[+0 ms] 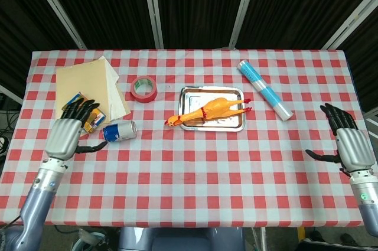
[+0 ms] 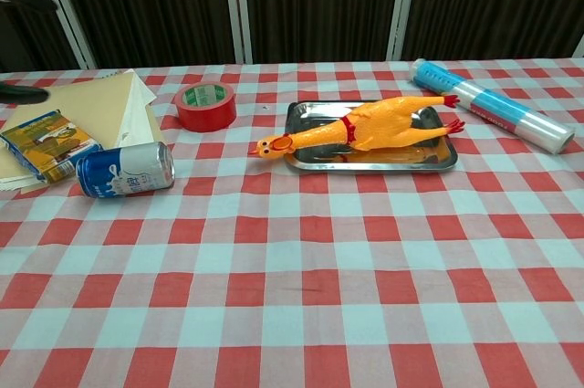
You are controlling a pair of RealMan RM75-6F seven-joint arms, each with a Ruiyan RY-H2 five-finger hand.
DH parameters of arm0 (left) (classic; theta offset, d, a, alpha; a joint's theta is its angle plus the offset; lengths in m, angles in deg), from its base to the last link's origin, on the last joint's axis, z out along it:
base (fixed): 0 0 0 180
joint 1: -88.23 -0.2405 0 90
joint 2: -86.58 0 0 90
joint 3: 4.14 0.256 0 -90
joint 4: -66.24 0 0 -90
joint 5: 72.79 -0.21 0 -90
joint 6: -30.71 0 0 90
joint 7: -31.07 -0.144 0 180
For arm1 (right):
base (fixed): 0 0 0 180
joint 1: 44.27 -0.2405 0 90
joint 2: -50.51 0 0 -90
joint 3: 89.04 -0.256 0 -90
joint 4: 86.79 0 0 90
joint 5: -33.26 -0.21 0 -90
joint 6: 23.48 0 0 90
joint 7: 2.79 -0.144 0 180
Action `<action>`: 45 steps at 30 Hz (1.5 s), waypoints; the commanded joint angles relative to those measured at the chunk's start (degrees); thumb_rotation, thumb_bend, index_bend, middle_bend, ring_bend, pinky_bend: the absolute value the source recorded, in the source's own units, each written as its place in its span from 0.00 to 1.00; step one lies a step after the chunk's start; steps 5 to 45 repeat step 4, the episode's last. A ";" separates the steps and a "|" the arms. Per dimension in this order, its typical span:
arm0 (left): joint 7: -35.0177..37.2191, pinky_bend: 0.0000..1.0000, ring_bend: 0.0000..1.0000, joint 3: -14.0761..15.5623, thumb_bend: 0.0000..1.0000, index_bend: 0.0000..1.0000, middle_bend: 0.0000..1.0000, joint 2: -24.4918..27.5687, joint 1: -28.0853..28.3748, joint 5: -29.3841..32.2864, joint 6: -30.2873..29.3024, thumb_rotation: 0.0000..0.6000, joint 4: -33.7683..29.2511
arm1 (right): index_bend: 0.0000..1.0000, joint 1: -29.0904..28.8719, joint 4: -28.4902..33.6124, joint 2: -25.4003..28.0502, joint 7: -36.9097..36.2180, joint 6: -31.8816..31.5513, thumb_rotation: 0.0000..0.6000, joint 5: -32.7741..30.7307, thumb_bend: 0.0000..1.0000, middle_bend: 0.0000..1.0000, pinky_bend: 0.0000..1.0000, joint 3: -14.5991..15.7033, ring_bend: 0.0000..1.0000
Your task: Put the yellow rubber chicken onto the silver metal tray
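While resting across the silver metal tray point(image 1: 235, 126) at frame centre, yellow rubber chicken point(image 1: 208, 111) with body inside the rim, head and beak overhanging the left edge above the checked tablecloth point(image 1: 195, 174). Left hand point(image 1: 66, 134) at lower left, released, fingers spread, grasping nothing, just beside the toppled blue can point(image 1: 119, 131) and the small picture box point(image 1: 82, 112). Right hand point(image 1: 347, 143) at far right, likewise released and empty. Red tape roll point(image 1: 143, 88) upper left of the tray; blue-and-white tube point(image 1: 264, 90) to its upper right.
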 commanded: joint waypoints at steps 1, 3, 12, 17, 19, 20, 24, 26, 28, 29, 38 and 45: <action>4.55 0.08 0.01 4.10 0.12 0.13 0.09 2.83 -5.55 -5.03 -5.65 1.00 -0.24 | 0.00 1.90 -0.66 -2.57 4.72 -3.60 0.87 0.46 0.12 0.04 0.05 0.61 0.02; 5.96 0.08 0.02 5.17 0.12 0.13 0.10 3.28 -7.80 -6.73 -8.13 1.00 0.62 | 0.00 2.76 -0.96 -3.69 6.96 -5.48 0.87 0.94 0.12 0.04 0.04 0.88 0.02; 6.51 0.08 0.02 5.57 0.12 0.14 0.10 3.37 -8.78 -7.28 -9.23 1.00 0.96 | 0.00 3.10 -1.10 -4.12 7.83 -6.19 0.87 1.17 0.12 0.04 0.04 1.01 0.02; 6.51 0.08 0.02 5.57 0.12 0.14 0.10 3.37 -8.78 -7.28 -9.23 1.00 0.96 | 0.00 3.10 -1.10 -4.12 7.83 -6.19 0.87 1.17 0.12 0.04 0.04 1.01 0.02; 6.51 0.08 0.02 5.57 0.12 0.14 0.10 3.37 -8.78 -7.28 -9.23 1.00 0.96 | 0.00 3.10 -1.10 -4.12 7.83 -6.19 0.87 1.17 0.12 0.04 0.04 1.01 0.02; 6.51 0.08 0.02 5.57 0.12 0.14 0.10 3.37 -8.78 -7.28 -9.23 1.00 0.96 | 0.00 3.10 -1.10 -4.12 7.83 -6.19 0.87 1.17 0.12 0.04 0.04 1.01 0.02; 6.51 0.08 0.02 5.57 0.12 0.14 0.10 3.37 -8.78 -7.28 -9.23 1.00 0.96 | 0.00 3.10 -1.10 -4.12 7.83 -6.19 0.87 1.17 0.12 0.04 0.04 1.01 0.02; 6.51 0.08 0.02 5.57 0.12 0.14 0.10 3.37 -8.78 -7.28 -9.23 1.00 0.96 | 0.00 3.10 -1.10 -4.12 7.83 -6.19 0.87 1.17 0.12 0.04 0.04 1.01 0.02; 6.51 0.08 0.02 5.57 0.12 0.14 0.10 3.37 -8.78 -7.28 -9.23 1.00 0.96 | 0.00 3.10 -1.10 -4.12 7.83 -6.19 0.87 1.17 0.12 0.04 0.04 1.01 0.02; 6.51 0.08 0.02 5.57 0.12 0.14 0.10 3.37 -8.78 -7.28 -9.23 1.00 0.96 | 0.00 3.10 -1.10 -4.12 7.83 -6.19 0.87 1.17 0.12 0.04 0.04 1.01 0.02; 6.51 0.08 0.02 5.57 0.12 0.14 0.10 3.37 -8.78 -7.28 -9.23 1.00 0.96 | 0.00 3.10 -1.10 -4.12 7.83 -6.19 0.87 1.17 0.12 0.04 0.04 1.01 0.02; 6.51 0.08 0.02 5.57 0.12 0.14 0.10 3.37 -8.78 -7.28 -9.23 1.00 0.96 | 0.00 3.10 -1.10 -4.12 7.83 -6.19 0.87 1.17 0.12 0.04 0.04 1.01 0.02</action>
